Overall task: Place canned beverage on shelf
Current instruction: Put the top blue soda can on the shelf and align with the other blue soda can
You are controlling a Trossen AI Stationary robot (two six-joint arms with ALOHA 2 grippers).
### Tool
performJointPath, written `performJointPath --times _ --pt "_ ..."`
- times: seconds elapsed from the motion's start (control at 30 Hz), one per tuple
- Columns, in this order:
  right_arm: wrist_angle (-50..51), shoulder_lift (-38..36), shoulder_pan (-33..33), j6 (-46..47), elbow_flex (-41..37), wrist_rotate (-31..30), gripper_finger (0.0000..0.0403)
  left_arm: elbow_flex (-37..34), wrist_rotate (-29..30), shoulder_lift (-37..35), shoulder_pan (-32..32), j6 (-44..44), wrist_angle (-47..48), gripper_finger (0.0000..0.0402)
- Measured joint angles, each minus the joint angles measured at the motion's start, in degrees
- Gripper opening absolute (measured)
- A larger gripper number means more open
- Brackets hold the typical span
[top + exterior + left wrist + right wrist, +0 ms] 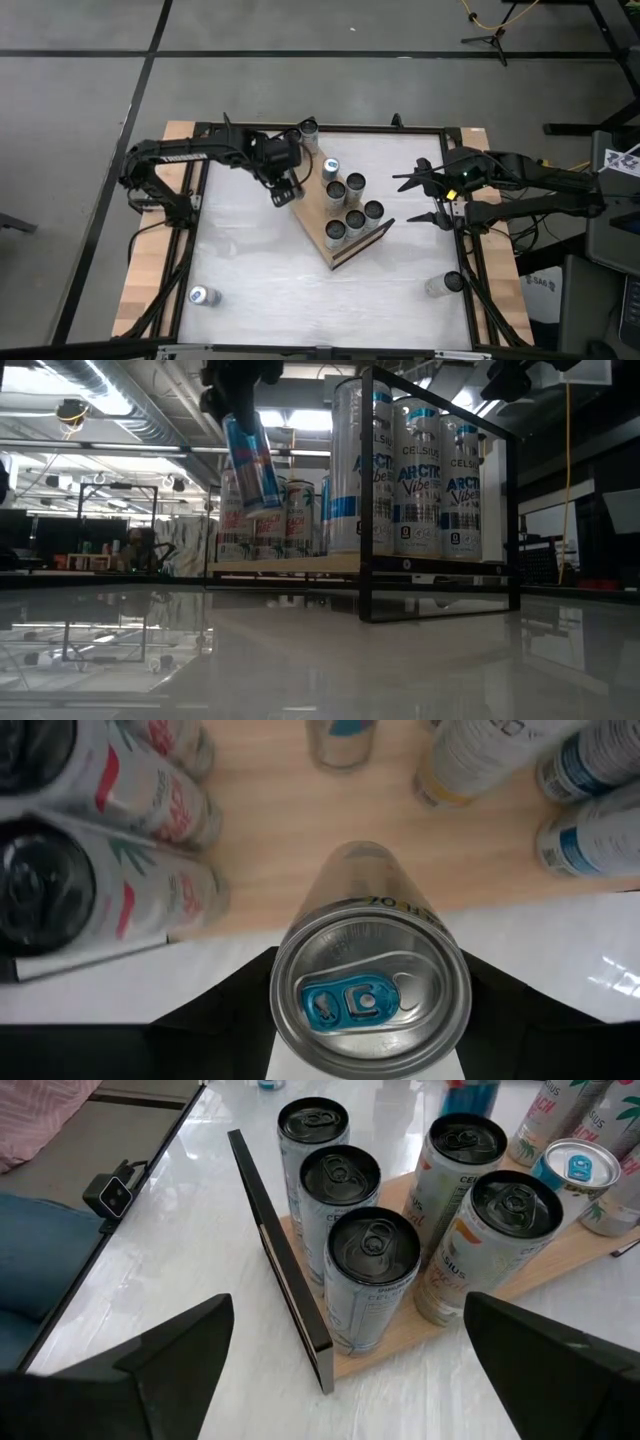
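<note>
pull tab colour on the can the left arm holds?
Blue tab on the silver-topped can, clearest in the left wrist view.

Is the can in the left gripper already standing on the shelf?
No, in the low view the can hangs tilted in the left gripper, its base clear above the shelf.

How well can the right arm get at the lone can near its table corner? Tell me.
Probably yes. That can stands alone on bare table on the right arm's side, nothing around it, and the right claw is open and empty. The shelf lies farther toward the middle, out of the way.
</note>
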State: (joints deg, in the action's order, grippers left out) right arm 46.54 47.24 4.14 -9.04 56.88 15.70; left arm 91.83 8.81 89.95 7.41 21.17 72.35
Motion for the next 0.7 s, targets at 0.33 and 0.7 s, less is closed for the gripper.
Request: performJointPath --times 0.33,0.7 --pt "-0.1 0.0 0.0 0.0 0.0 0.0 0.0392 0.5 -2.7 3.5 3.2 -6.4 -2.9 0.0220" --pt "-0.2 0.0 0.0 0.0 0.0 0.0 0.0392 10.4 -2.4 16.3 3.5 -14.2 -0.1 0.0220"
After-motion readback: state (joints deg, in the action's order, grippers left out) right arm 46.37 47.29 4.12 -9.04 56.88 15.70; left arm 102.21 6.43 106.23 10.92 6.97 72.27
